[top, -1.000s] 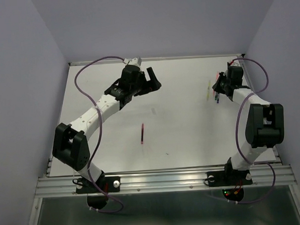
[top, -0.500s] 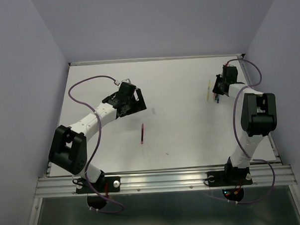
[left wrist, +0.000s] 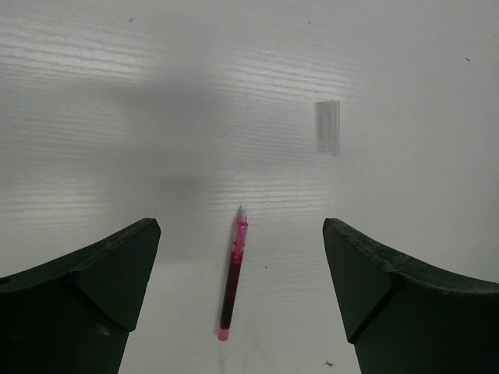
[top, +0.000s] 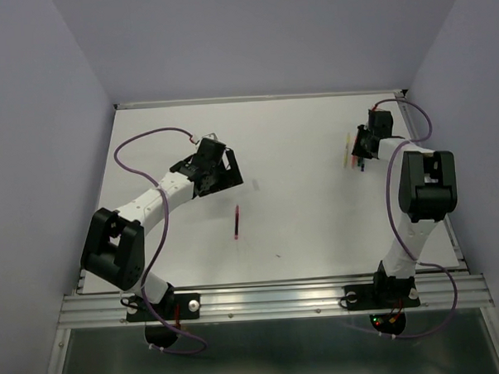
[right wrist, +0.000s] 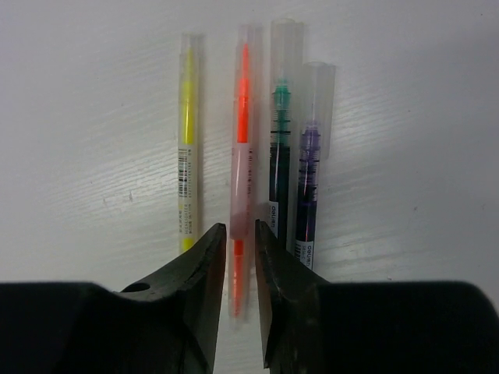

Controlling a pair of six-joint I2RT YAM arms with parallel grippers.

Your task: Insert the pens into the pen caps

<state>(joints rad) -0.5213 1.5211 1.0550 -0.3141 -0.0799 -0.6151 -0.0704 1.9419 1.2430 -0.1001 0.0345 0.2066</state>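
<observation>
Four capped pens lie in a row, and one dark red pen lies bare on the table.

In the left wrist view, the left fingers (left wrist: 240,227) stand wide apart at the bottom of the frame. The dark red pen (left wrist: 234,276) lies flat on the white table (left wrist: 117,117) between them and touches neither. A loose clear cap (left wrist: 327,128) lies further up, to the right. In the right wrist view, the right fingers (right wrist: 241,230) sit close on each side of the orange pen (right wrist: 243,117); I cannot tell if they squeeze it. The yellow pen (right wrist: 187,132) lies on its left, and the green pen (right wrist: 279,148) and blue pen (right wrist: 309,179) on its right. All four tips sit inside clear caps (right wrist: 286,43) at the top. The yellow pen has a barcode sticker, but the tiny print on the pens is too small to read.
</observation>
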